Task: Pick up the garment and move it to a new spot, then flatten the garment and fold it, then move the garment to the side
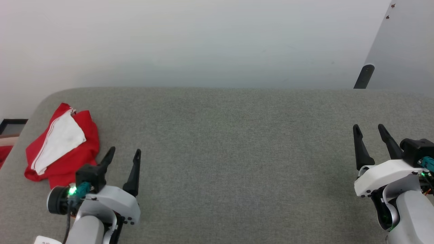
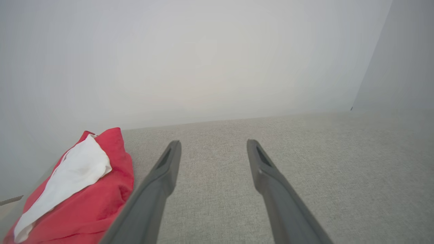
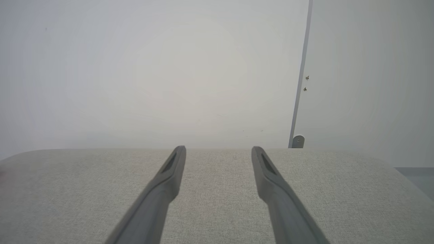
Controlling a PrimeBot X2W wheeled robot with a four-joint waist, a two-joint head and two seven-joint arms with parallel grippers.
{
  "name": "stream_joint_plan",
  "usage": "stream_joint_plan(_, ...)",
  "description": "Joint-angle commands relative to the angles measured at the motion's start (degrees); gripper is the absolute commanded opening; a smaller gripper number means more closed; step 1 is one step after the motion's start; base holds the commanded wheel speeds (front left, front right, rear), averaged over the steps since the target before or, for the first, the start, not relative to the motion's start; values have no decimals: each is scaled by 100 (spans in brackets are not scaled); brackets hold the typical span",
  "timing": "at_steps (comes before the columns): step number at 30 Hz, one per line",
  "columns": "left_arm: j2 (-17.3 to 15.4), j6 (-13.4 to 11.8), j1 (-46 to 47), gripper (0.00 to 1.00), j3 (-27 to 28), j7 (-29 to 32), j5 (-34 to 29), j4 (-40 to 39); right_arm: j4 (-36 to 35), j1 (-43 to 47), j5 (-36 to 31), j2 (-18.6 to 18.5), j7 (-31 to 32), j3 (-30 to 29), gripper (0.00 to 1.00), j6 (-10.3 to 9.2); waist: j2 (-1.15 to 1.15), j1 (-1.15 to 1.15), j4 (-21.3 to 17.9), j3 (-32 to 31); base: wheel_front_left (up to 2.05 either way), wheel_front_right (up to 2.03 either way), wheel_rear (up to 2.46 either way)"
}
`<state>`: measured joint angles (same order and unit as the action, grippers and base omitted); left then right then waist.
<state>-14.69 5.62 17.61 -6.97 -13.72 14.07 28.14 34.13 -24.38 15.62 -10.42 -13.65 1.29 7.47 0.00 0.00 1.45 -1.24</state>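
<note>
Head view: crumpled red-and-white cloth garment [image 1: 62, 146], likely soft and light; pinch its red fold; left gripper [image 1: 125, 149] beside it and right gripper [image 1: 368, 125] both released.

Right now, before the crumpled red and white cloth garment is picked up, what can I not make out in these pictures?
- Crumpled red and white cloth garment: bunched up in the head view, so any print and its full shape are folded out of sight.
- Same garment, left wrist view: the bottom-left edge cuts it off; a dark finger of the left gripper overlaps its near side.
- Dark object at the head view's left edge: cut off, unidentifiable.
</note>
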Motion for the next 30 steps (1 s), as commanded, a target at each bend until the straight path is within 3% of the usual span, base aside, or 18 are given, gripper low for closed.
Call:
stream_joint_plan(1,-34,38,65,100,6,-49,-106,12,20,-65,-89,-18,-55,-17,100,4,0,0,5,-3,0,0,0)
stream_joint_plan(9,-25,48,125,100,14,-123,-402,154,85,-94,-308,-22,-130,-48,100,4,0,0,67,-11,0,0,0)
stream_joint_plan(19,107,148,124,100,238,-140,42,385,88,68,-163,117,-158,10,100,4,0,0,322,-49,0,0,0)
stream_joint_plan(25,132,74,21,100,314,-140,15,478,54,207,20,194,-147,322,100,4,0,0,829,-55,0,0,0)
stream_joint_plan(30,181,-41,-81,100,368,-141,-14,504,32,290,205,254,-148,617,100,4,0,0,1531,-80,0,0,0)
